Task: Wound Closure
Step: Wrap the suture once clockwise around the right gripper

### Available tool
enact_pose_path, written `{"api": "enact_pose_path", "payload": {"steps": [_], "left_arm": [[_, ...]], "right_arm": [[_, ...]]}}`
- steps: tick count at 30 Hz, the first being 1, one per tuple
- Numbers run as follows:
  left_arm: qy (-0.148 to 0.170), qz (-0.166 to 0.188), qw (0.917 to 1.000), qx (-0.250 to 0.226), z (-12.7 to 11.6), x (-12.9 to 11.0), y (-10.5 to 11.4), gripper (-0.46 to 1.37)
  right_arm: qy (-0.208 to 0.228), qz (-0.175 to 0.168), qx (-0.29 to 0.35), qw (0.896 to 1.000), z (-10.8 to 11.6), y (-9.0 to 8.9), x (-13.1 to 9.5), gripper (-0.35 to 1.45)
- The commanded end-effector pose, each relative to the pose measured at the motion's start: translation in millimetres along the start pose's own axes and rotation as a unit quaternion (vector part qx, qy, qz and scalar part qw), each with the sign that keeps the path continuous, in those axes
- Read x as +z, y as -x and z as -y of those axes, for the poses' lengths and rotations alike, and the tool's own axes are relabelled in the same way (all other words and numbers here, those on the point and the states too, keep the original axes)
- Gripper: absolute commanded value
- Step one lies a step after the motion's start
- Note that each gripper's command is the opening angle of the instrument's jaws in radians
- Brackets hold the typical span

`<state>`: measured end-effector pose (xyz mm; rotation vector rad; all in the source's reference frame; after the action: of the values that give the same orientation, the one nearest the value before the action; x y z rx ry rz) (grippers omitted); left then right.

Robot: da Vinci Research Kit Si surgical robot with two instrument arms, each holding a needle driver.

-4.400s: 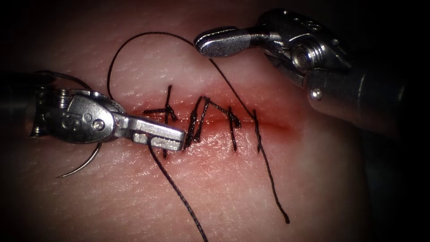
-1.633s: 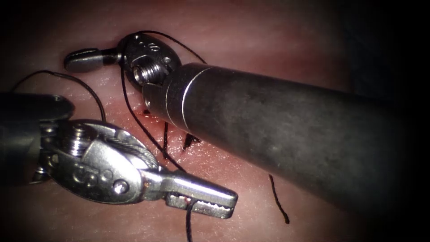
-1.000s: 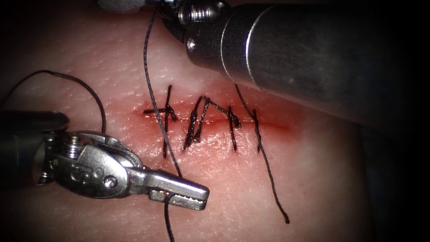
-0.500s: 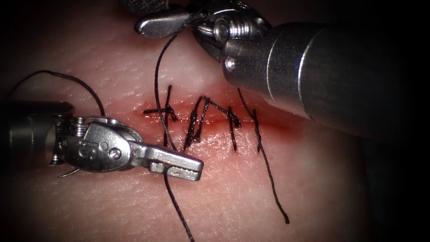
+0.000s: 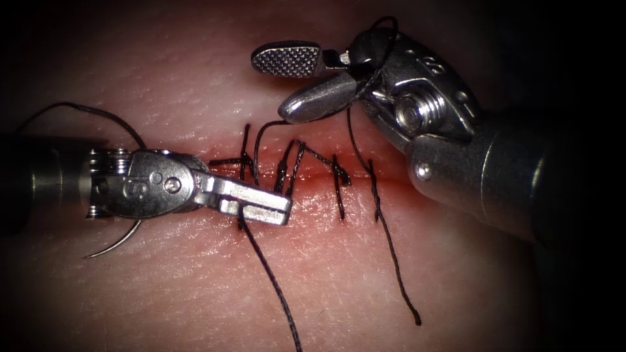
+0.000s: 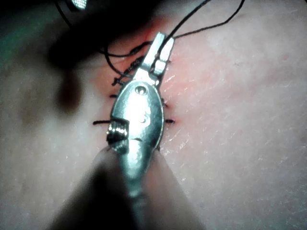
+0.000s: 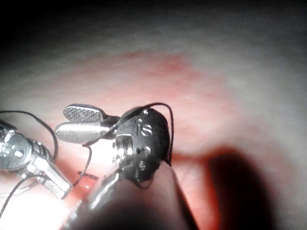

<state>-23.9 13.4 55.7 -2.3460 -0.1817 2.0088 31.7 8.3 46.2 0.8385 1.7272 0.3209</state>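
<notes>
My left end effector (image 5: 264, 207) lies low over the tissue (image 5: 195, 287), its jaws pressed together on the thread (image 5: 270, 280) just at the left end of the cut (image 5: 313, 179). From that pinch the dark, twisted strand drops away toward the near edge of the endoscope view, and another length rises past the stitches (image 5: 290, 176) toward my right end effector (image 5: 297, 81).

My right end effector hovers above the far side of the cut with its jaws spread, the cross-hatched face of the upper one turned to the camera. It pinches nothing; the thread is looped around its wrist and drapes beneath the lower jaw. The right wrist view shows the same loop running over the tool's head (image 7: 144, 136).

The needle (image 5: 114, 244) lies on the tissue left of the cut, a thin curved sliver emerging from under my left tool's wrist, held by neither tool; I cannot tell whether its hidden end is in the tissue.

The cut is a reddened line crossed by several dark stitches, with a cut end of thread (image 5: 398, 280) trailing from the rightmost one. In the left wrist view my left end effector (image 6: 160, 50) sits closed among the stitches.
</notes>
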Motion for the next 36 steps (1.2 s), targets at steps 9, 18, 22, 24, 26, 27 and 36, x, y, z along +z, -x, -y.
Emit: {"api": "enact_pose_path", "payload": {"steps": [9, 18, 22, 24, 26, 27, 36], "left_arm": [[0.0, 0.003, 1.0, -0.009, 1.7, -0.7, -0.1, -0.35], [-0.008, 0.007, 0.9999, -0.004, 4.1, -2.4, -0.8, -0.35], [-0.011, 0.01, 0.9999, -0.002, 4.5, -2.5, -0.8, -0.35], [-0.012, 0.01, 0.9999, 0.0, 4.7, -2.5, -0.7, -0.35], [-0.012, 0.01, 0.9999, 0.0, 4.7, -2.4, -0.7, -0.35], [-0.012, 0.011, 0.9999, 0.001, 4.7, -2.3, -0.7, -0.35], [-0.013, 0.012, 0.9998, 0.006, 4.7, -2.1, -1.0, -0.35]], "right_arm": [[-0.065, 0.088, -0.016, 0.994, 0.7, -0.8, 0.3, 0.11], [-0.116, 0.151, -0.03, 0.981, 2.4, -0.6, 0.9, 0.12], [-0.14, 0.181, -0.037, 0.973, 2.9, -0.5, 0.7, 0.08], [-0.155, 0.204, -0.038, 0.966, 3.2, -0.4, 0.6, 0.08], [-0.159, 0.211, -0.036, 0.964, 3.3, -0.4, 0.5, 0.08], [-0.17, 0.226, -0.038, 0.959, 3.4, -0.3, 0.4, 0.08], [-0.227, 0.319, -0.027, 0.92, 4.6, 1.6, 0.1, 0.1]]}}
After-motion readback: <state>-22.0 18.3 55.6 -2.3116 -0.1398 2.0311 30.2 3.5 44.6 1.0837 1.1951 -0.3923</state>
